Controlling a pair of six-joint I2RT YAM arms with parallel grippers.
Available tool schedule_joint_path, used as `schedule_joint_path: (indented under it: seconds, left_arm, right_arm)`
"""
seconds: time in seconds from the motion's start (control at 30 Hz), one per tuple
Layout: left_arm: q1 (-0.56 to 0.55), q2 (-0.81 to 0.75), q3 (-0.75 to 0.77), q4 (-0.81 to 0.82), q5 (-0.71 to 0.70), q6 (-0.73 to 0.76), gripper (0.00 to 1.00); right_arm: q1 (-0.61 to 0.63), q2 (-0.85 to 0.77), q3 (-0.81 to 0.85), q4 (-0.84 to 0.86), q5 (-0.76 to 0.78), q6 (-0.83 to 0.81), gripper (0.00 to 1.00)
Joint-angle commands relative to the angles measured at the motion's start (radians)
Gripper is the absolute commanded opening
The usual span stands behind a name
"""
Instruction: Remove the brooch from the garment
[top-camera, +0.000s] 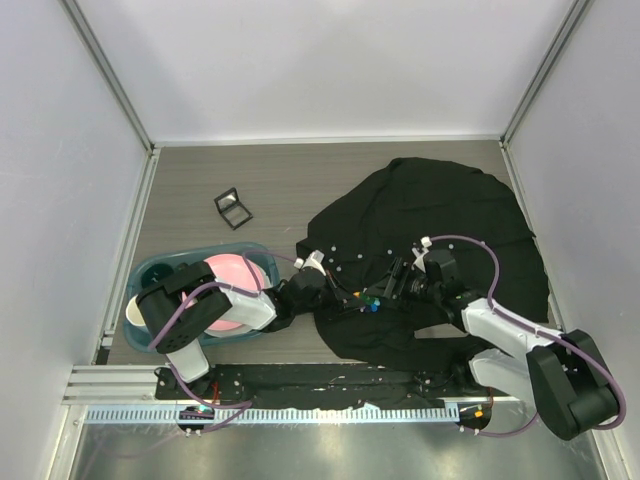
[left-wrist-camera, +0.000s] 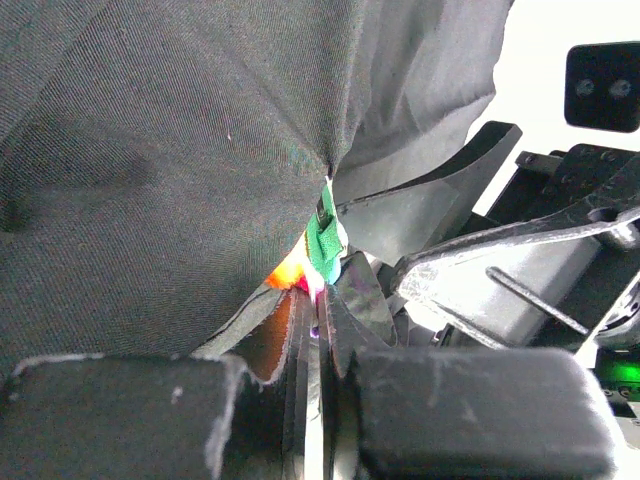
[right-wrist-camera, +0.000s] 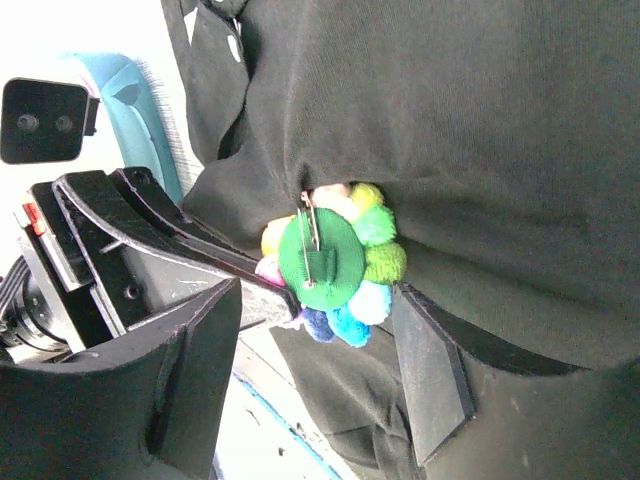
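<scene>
The black garment (top-camera: 440, 210) lies spread on the right of the table. The multicoloured brooch (top-camera: 372, 303) hangs at its near left edge, between both grippers. In the right wrist view the brooch (right-wrist-camera: 325, 262) shows its green backing and safety pin, still pinned in the garment (right-wrist-camera: 480, 130). My right gripper (right-wrist-camera: 315, 305) is open, one finger on each side of the brooch, not touching it. My left gripper (left-wrist-camera: 322, 305) is shut on the brooch's (left-wrist-camera: 322, 245) petals, under the lifted cloth (left-wrist-camera: 150, 150). In the top view the left gripper (top-camera: 350, 300) faces the right gripper (top-camera: 393, 282).
A teal bin (top-camera: 150, 272) holding pink and white items stands at the near left, beside the left arm. A small black frame (top-camera: 233, 208) stands on the table behind it. Grey walls close in the table on three sides.
</scene>
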Motion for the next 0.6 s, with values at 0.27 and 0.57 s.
schedule_joint_path:
  seconds: [0.27,0.57]
  left_arm:
    - [0.005,-0.037,0.026,0.045,0.017,0.007,0.0]
    - [0.005,-0.045,0.024,0.034,0.024,0.01,0.0]
  right_arm:
    - [-0.004,-0.028,-0.068,0.102,-0.052,0.073,0.66]
    - [-0.003,0.092,-0.128,0.439,-0.065,0.269,0.61]
